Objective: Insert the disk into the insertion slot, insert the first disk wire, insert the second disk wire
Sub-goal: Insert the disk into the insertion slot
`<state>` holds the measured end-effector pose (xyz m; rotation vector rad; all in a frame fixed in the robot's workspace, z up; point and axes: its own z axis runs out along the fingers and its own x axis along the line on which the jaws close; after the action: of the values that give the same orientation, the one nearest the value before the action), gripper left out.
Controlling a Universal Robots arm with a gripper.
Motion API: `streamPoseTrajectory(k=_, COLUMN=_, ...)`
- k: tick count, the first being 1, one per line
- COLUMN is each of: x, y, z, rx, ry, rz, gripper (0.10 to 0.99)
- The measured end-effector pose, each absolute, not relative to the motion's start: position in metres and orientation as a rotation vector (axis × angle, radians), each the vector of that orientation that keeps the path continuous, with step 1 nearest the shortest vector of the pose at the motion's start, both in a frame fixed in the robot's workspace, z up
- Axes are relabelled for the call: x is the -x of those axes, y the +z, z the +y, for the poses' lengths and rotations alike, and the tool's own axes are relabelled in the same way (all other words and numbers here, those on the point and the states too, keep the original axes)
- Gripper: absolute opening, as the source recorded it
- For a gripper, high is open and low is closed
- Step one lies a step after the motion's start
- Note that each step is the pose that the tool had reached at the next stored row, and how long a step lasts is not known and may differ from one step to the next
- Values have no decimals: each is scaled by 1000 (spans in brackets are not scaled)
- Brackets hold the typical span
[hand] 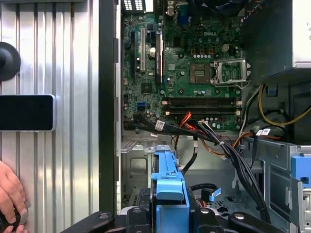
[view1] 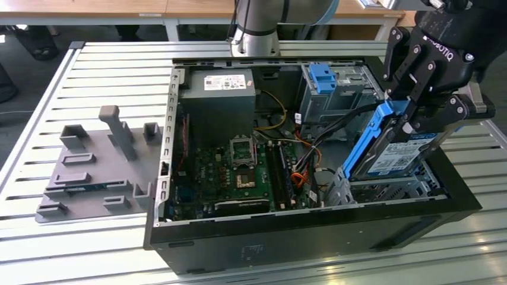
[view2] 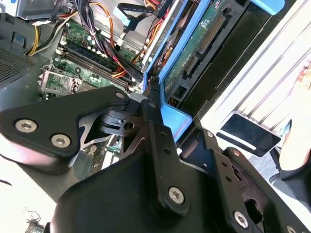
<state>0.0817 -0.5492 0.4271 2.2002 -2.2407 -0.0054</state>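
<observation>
gripping the disk [view1: 400, 155] by the upper end of its bright blue caddy, the tool [view1: 412, 114] has its fingers closed on the frame and holds the drive steeply tilted, label side up. the disk's lower end sits at the mouth of the insertion slot [view1: 386, 189], the low perforated silver cage in the corner of the open computer case [view1: 317, 240] toward the exterior view's right; whether the two touch cannot be told. just behind stands a taller grey drive cage [view1: 345, 98] with a blue tab [view1: 322, 77]. the motherboard [view1: 237, 172] lies well apart toward the exterior view's left. a grey fixture plate [view1: 95, 172] rests on the slatted metal table [view1: 103, 65] beside the case. in the first wrist view a person's hand [hand: 8, 194] rests on the slats.
</observation>
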Motion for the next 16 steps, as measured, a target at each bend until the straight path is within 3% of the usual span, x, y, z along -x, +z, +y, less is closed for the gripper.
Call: streamPoseTrajectory(k=16, x=-82, y=419, z=-549, rx=-2198, ry=-11, rz=-2238, gripper=365)
